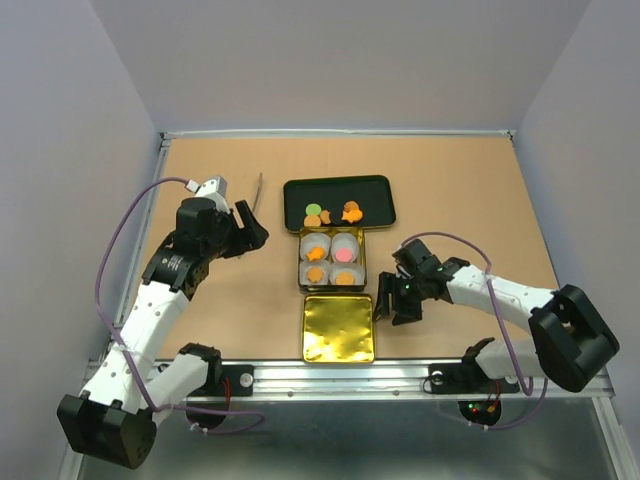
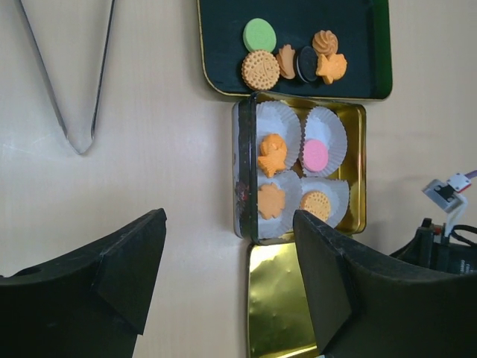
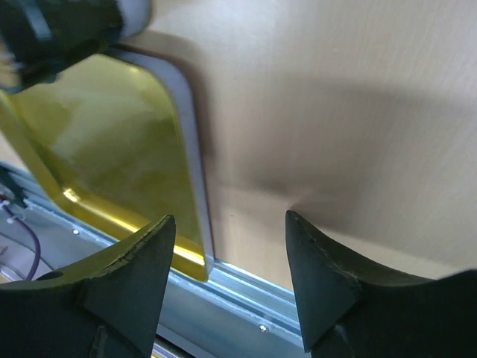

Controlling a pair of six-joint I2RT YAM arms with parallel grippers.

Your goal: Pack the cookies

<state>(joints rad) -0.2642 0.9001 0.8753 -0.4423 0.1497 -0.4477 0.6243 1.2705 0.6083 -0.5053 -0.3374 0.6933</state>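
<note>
Several cookies lie on a black tray point(image 1: 372, 192): a green one point(image 2: 259, 34), a round orange biscuit point(image 2: 260, 69) and a few small ones beside them. An open gold tin point(image 2: 244, 171) holds four white paper cups, each with one cookie: an orange one point(image 2: 272, 154), a pink one point(image 2: 315, 155), an orange flower point(image 2: 271, 201) and a round biscuit point(image 2: 317, 204). My left gripper point(image 1: 256, 230) point(image 2: 229, 224) hangs open left of the tin, holding nothing. My right gripper point(image 1: 392, 298) point(image 3: 229, 224) stands open and holding nothing, to the right of the gold lid point(image 1: 338, 328).
The gold lid point(image 2: 283, 298) point(image 3: 112, 142) lies flat just in front of the tin. Metal tongs point(image 2: 67, 82) rest on the table at the far left, near the tray. An aluminium rail point(image 3: 246, 291) runs along the table's near edge, close under my right gripper.
</note>
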